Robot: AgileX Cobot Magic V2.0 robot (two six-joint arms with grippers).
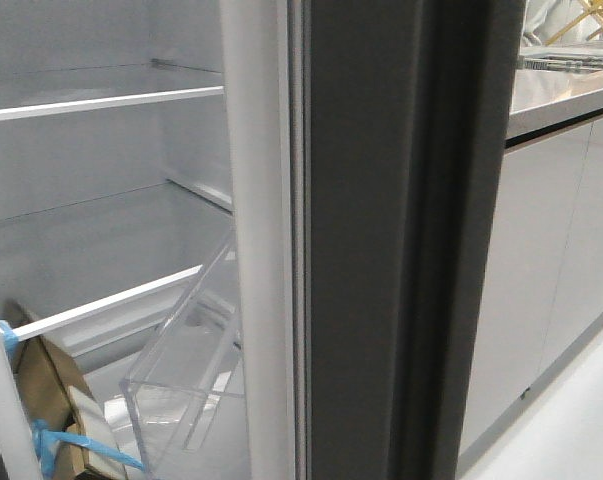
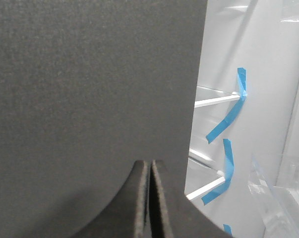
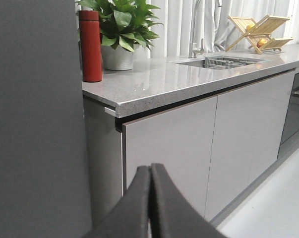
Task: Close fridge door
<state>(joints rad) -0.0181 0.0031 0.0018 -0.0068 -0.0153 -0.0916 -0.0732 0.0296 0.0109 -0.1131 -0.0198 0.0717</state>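
Note:
The fridge door (image 1: 361, 250) stands open, seen edge-on in the front view: dark-grey matte edge, grey seal (image 1: 299, 250), white lining (image 1: 253, 200) and a clear bin (image 1: 181, 380) on its inner side. Its dark outer face (image 3: 35, 124) fills one side of the right wrist view. My right gripper (image 3: 150, 167) is shut and empty beside that face. My left gripper (image 2: 150, 163) is shut and empty in front of a dark-grey matte panel (image 2: 89, 99); I cannot tell whether it touches it or which panel it is. Neither gripper shows in the front view.
Fridge shelves (image 1: 101, 103) carry blue tape (image 2: 227, 119); a taped cardboard box (image 1: 51, 400) sits low inside. Beyond the door a grey counter (image 3: 179, 79) holds a red bottle (image 3: 91, 44), a plant (image 3: 122, 20), a sink (image 3: 223, 62) and a wooden rack (image 3: 261, 29), above glossy cabinet doors (image 1: 541, 280).

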